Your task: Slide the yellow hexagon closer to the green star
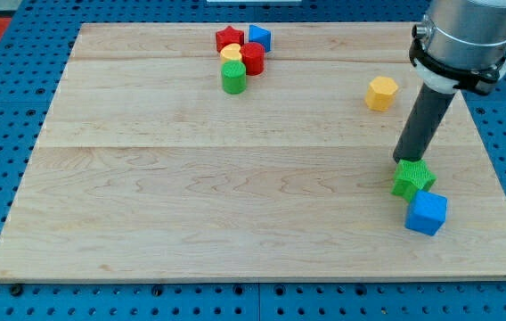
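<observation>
The yellow hexagon (381, 93) lies on the wooden board at the view's right, upper part. The green star (412, 178) lies below it, near the right edge, touching a blue cube (427, 213) at its lower right. My tip (401, 160) is at the lower end of the dark rod and rests against the top left of the green star. It is well below the yellow hexagon and a little to its right.
A cluster sits at the view's top centre: a red star (228, 37), a blue block (259, 37), a yellow block (232, 53), a red cylinder (252, 59) and a green cylinder (233, 78). The board's right edge (502, 169) is close to the green star.
</observation>
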